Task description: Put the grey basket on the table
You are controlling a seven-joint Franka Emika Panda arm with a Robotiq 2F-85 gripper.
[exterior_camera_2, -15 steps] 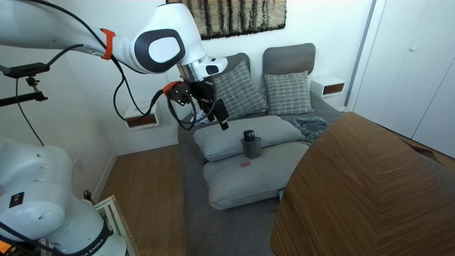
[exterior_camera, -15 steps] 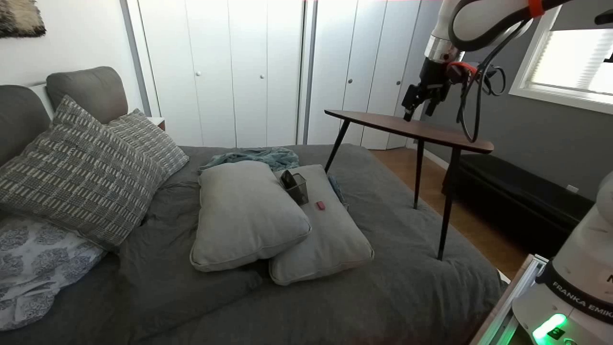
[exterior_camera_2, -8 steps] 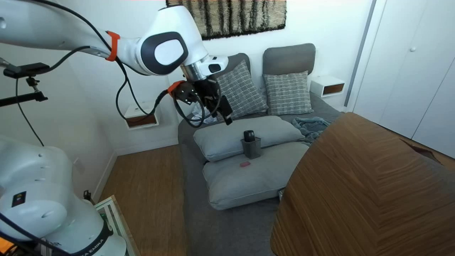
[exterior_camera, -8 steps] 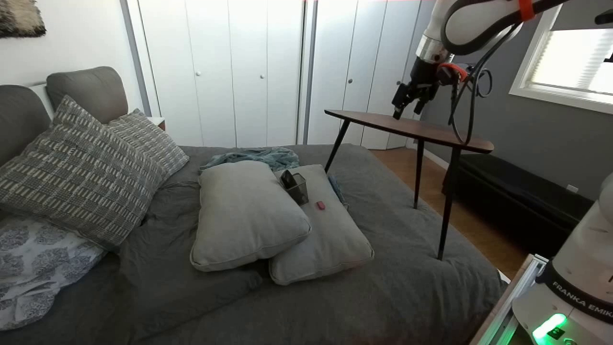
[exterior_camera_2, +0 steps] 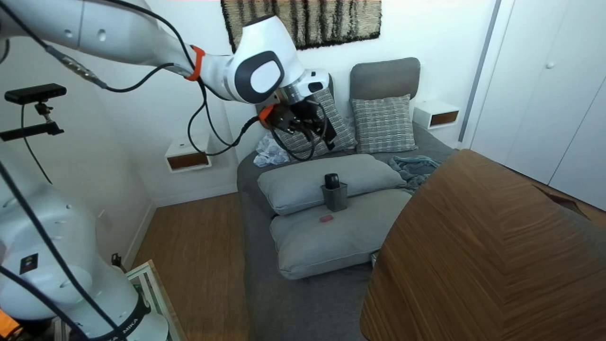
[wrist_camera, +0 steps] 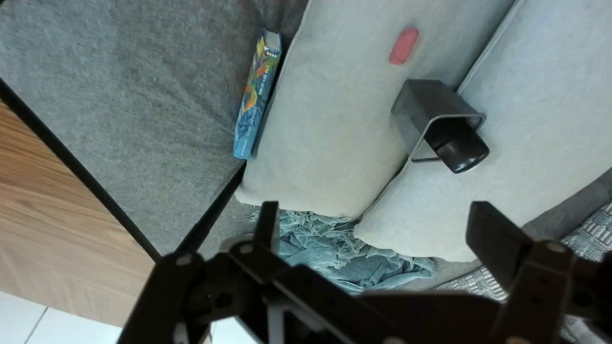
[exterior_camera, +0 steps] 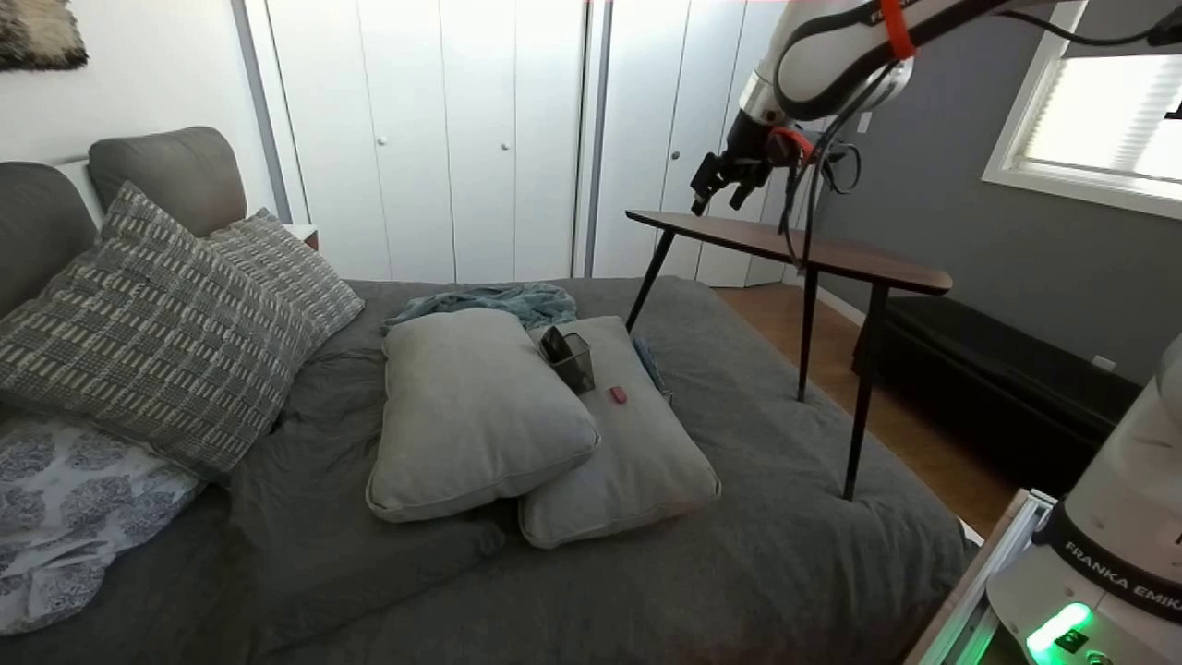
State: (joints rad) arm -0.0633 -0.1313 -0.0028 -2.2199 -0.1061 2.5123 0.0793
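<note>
Gripper swung farther out | jaws spread, empty, likely to straddle grey basket | adjoining pillow probably steadies it

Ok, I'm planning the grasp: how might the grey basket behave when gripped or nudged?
The grey basket looks like mesh, so probably light and fairly stiff. It rests on a soft-looking pillow, so a nudge might tip it. The black object inside pokes out and could slide free if tilted.

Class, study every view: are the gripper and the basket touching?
Apart. Both exterior views show it plainly: the gripper hangs in the air, and a wide gap separates it from the basket, lower in the picture.
</note>
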